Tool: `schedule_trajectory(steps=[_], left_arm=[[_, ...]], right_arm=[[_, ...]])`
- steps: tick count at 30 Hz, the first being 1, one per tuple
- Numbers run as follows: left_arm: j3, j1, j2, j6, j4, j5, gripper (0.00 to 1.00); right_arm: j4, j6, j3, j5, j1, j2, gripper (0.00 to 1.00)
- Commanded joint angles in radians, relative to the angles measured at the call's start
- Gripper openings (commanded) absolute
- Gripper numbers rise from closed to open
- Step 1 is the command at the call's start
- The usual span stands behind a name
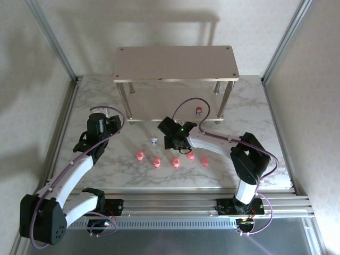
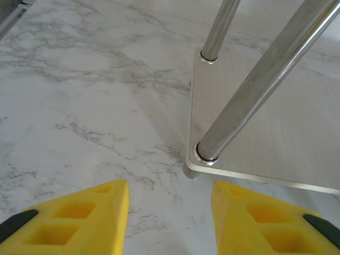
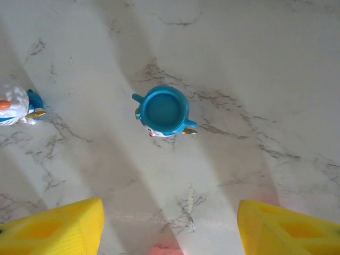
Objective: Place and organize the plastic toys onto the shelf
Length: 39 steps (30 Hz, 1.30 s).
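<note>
**Two jaw pairs part open, empty**

Right gripper is hovering open, gripping nothing; a tiny blue-topped plastic toy is standing just ahead, centred between its jaws, a whitish toy off their left. Left gripper is hanging part open, a corner of the beige two-tier shelf just ahead-right.

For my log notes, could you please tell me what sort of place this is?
Probably a robot test cell: a marble-patterned tabletop fenced by silver aluminium frame rails, with plain white screens around it.
</note>
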Motion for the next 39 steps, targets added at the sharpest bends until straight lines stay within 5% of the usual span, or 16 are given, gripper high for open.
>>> schedule_trajectory(steps=[1, 39], left_arm=[[-0.003, 0.000, -0.013, -0.010, -0.011, 0.023, 0.45], [-0.015, 0.027, -0.013, 0.001, 0.016, 0.019, 0.45]], right_arm=[[-0.022, 0.055, 0.061, 0.003, 0.006, 0.032, 0.67], [0.094, 0.109, 0.052, -0.134, -0.080, 0.161, 0.67]])
